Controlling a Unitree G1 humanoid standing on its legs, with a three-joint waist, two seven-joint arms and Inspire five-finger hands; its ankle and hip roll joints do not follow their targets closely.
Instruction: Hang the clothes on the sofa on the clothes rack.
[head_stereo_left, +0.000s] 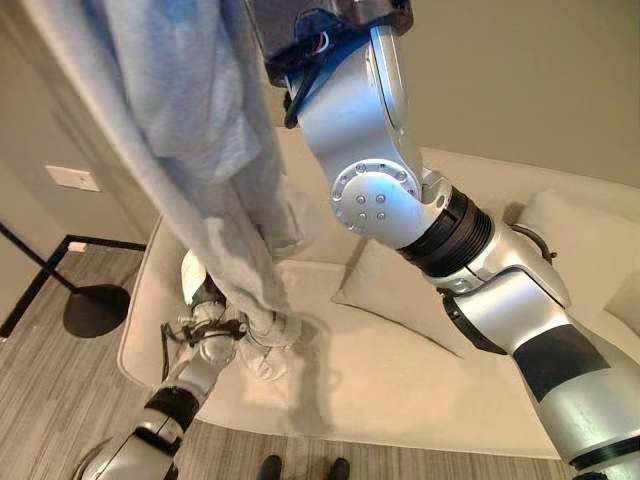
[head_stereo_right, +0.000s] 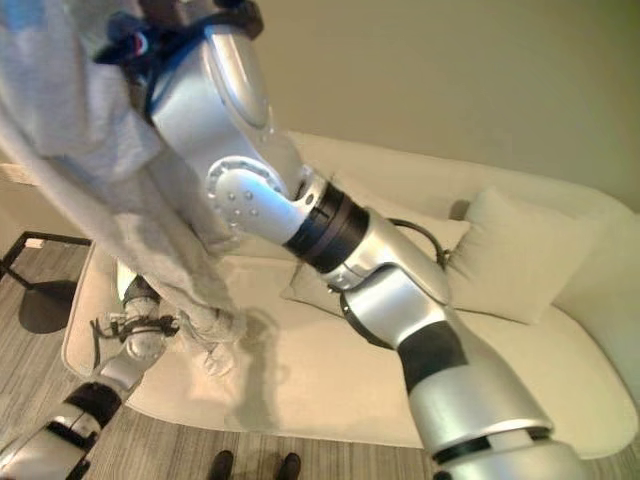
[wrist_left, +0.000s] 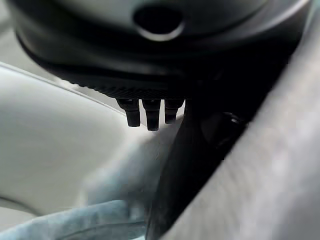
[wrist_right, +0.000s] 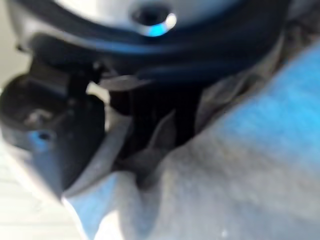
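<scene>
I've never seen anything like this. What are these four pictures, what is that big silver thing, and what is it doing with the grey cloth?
The big silver thing is the arm of a humanoid robot. Two pictures come from cameras in its head, looking down; the other two sit on its wrists, very close to the hands. The robot stands before a cream sofa with cushions on it. Its right arm is raised high, and the right hand grips a grey-blue garment, its fingers curled into the cloth, so the garment hangs down in a long fold to the seat. The left hand is low at the sofa's edge, by the garment's bottom end; it is open and does not hold the cloth. A black floor stand is beside the sofa, and a person's shoes show at the near edge.
</scene>
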